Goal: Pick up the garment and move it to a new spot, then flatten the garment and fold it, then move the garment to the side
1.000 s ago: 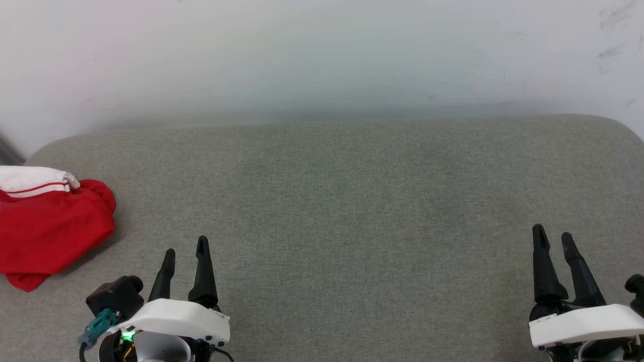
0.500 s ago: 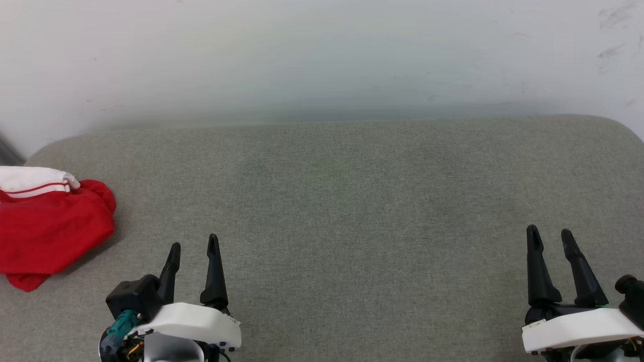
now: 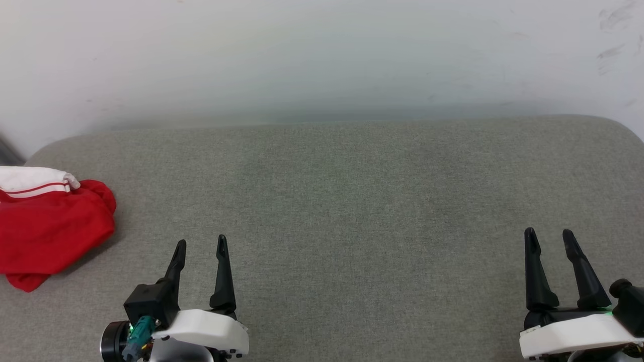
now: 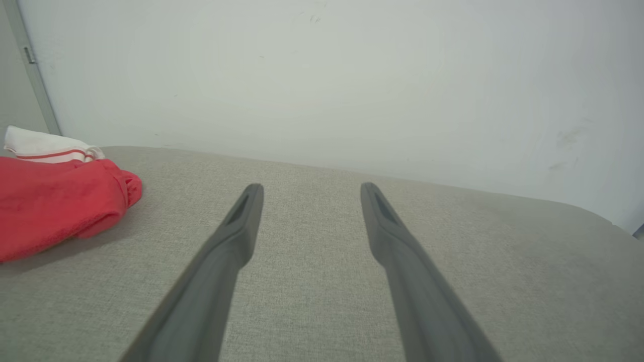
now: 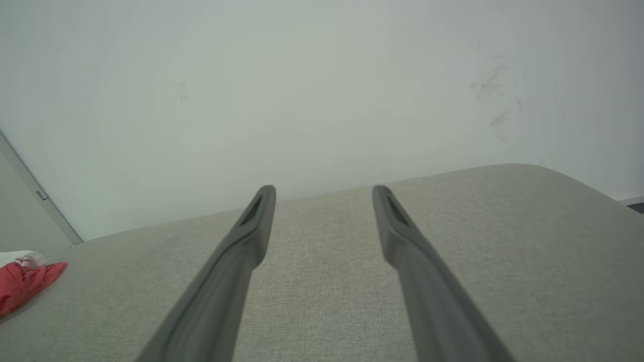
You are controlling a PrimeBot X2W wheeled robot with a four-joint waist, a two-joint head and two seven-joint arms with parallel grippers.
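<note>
The garment lies bunched at the far left edge of the grey cushion — thin, limp, likely slippery, best pinched at a raised red fold — while the left gripper and right gripper hover spread and empty.

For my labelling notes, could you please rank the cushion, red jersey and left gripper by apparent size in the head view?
1. Grey cushion.
2. Red jersey and left gripper: roughly alike, both cropped by the frame.

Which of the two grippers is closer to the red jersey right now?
The left gripper, open at the lower left, near the garment bunched at the left edge of the grey cushion. The right gripper sits across at the far right.
</note>
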